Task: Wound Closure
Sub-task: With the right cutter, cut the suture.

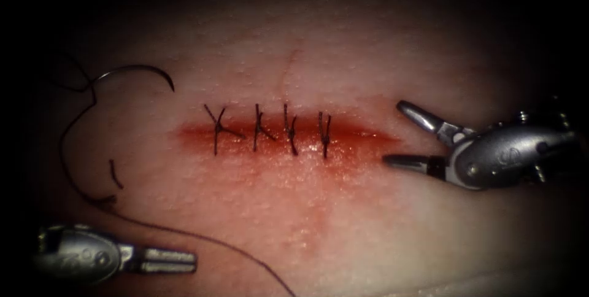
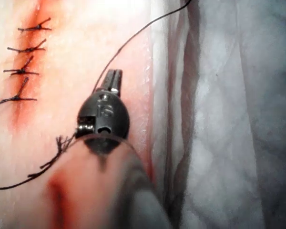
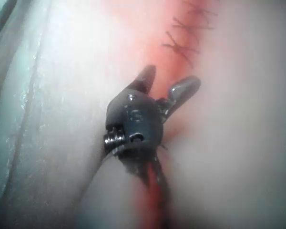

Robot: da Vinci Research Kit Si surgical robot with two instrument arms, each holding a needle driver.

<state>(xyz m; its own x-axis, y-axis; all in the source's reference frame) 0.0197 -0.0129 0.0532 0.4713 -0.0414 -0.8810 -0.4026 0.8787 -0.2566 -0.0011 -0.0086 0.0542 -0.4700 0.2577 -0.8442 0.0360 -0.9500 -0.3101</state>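
Left claw (image 1: 169,261), ridged metal, jaws together, holds nothing, near thread (image 1: 202,240). Glossy pale tissue (image 1: 343,57), red cut w/ four dark stitches (image 1: 270,130). Right claw (image 1: 399,134) spread apart, empty. Curved needle (image 1: 144,71) lies free, left of cut.

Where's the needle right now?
The needle lies free on the tissue, left of the cut, above the left gripper; neither gripper holds it.

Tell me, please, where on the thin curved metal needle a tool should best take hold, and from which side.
Probably on the mid-arc of the thin curved metal needle, approached from below. It lies free on the pale tissue, left of the cut; its point curves down at the right, and the dark thread leaves the left end, so the middle stays free.
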